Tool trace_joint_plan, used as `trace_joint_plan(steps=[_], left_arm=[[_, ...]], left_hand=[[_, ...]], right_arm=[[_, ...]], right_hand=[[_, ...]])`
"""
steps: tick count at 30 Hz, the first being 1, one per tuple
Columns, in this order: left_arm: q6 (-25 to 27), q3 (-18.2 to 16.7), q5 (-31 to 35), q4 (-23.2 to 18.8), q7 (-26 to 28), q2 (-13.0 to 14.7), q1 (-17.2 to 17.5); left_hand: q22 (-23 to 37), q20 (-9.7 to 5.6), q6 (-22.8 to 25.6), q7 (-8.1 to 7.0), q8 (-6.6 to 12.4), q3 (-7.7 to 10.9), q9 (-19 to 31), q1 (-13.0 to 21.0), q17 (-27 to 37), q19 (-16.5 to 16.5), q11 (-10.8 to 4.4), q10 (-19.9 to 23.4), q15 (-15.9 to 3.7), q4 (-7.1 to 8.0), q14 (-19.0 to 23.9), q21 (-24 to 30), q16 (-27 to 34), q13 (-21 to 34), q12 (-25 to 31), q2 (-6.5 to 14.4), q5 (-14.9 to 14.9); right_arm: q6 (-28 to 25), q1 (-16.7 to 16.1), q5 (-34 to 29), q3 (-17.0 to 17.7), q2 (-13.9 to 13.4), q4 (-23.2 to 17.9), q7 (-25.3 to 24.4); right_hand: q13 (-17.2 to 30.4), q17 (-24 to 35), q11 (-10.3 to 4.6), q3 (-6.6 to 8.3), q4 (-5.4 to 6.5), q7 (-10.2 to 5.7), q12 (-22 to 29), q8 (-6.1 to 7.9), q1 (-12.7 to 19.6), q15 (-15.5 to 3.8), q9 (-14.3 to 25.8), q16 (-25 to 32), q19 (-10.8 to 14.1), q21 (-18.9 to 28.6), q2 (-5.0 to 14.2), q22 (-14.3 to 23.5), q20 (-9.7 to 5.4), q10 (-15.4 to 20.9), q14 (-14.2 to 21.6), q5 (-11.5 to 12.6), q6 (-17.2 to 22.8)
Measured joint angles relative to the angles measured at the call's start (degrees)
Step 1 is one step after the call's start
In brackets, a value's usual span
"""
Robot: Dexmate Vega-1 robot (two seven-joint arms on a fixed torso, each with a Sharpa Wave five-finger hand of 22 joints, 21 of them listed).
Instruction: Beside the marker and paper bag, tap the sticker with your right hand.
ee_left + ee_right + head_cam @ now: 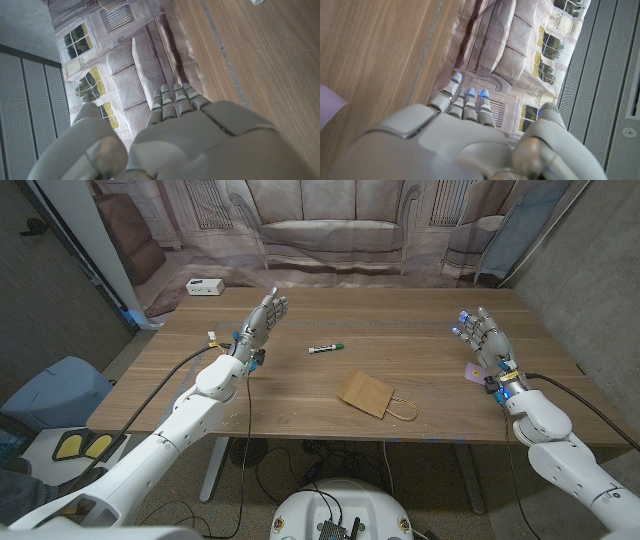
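Lying on the right side of the wooden table (300, 395), the pale purple sticker (472, 372) is seen partly hidden under the right hand (482, 340), near the wrist; its corner is also caught in the right wrist view. That hand is held above the table with fingers apart and extended, nothing grasped, and it does not touch the sticker. The step in hand is judged to be the approach, with the tap itself not yet made. For the next move, the fingertips would need to be drawn back toward the robot and lowered onto the sticker, since they now reach beyond it. The brown paper bag (368, 394) lies well apart toward the table's middle, and the green-capped marker (326, 347) beyond it. The left hand (260, 323) is raised at the far left, fingers straight, holding nothing.
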Motion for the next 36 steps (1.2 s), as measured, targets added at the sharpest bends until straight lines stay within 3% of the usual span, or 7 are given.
trace_joint_plan(steps=[36], left_arm=[[-0.4,1.3,2.6,-1.5,1.0,-0.7,-0.8]], left_hand=[[0.0,0.08,0.8,0.03,0.00,0.16,0.0,0.3,0.0,0.1,-0.31,0.9,-0.31,-0.64,0.9,-0.4,0.0,0.0,0.0,0.3,0.0]], right_arm=[[1.5,-11.6,-0.1,8.9,-0.4,-4.2,-1.5]], right_hand=[[0.0,-0.3,-0.20,0.03,-0.46,0.36,0.0,0.00,0.0,-0.23,0.0,0.0,1.8,0.0,0.00,-0.1,0.21,1.5,1.7,0.0,0.4]])
